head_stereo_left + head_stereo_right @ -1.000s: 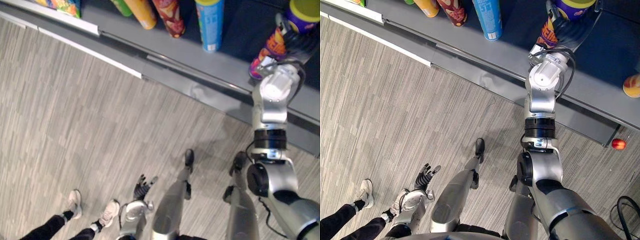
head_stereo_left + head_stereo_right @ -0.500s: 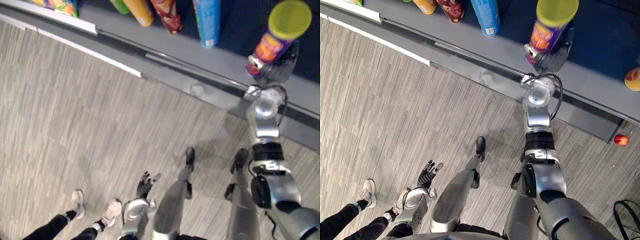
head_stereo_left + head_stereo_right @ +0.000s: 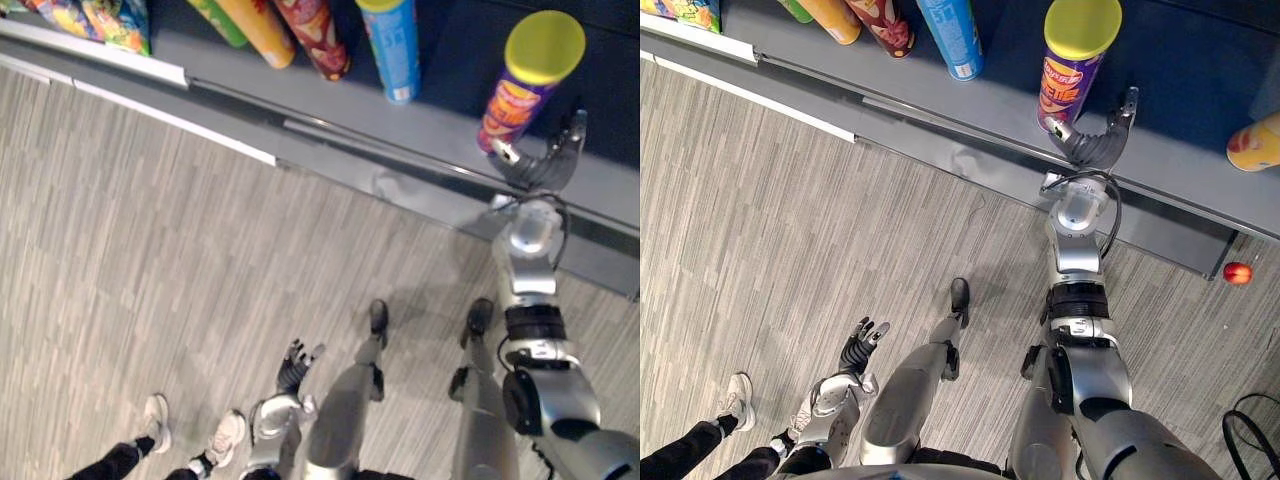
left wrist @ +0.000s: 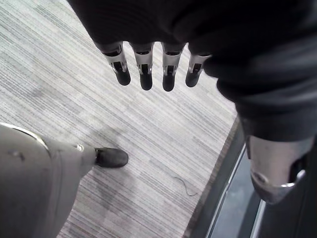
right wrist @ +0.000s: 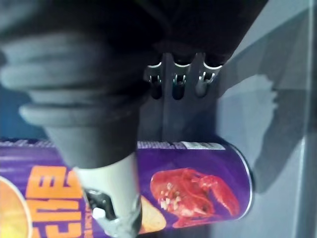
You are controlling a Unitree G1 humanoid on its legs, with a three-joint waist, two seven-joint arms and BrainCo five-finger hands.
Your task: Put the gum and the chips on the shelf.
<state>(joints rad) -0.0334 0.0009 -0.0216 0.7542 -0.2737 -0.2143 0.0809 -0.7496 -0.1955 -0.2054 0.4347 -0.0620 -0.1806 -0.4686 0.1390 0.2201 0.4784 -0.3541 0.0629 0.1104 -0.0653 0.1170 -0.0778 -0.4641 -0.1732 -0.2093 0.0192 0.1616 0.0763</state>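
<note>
The right arm is extended up to the shelf [image 3: 440, 122]. The right hand [image 3: 1093, 145] is released, with fingers and thumb spread, just beside the base of the purple chips can [image 3: 1072, 62]. The can is set upright on the shelf, right of a blue can [image 3: 392, 48]. The left hand [image 3: 292, 366] is hung low over the floor [image 3: 150, 250], its fingers straight and unclenched.

We see a grey plank-patterned floor [image 3: 150, 250] meeting a grey shelf [image 3: 440, 125]; a white strip [image 3: 200, 131] borders the shelf's front edge.
</note>
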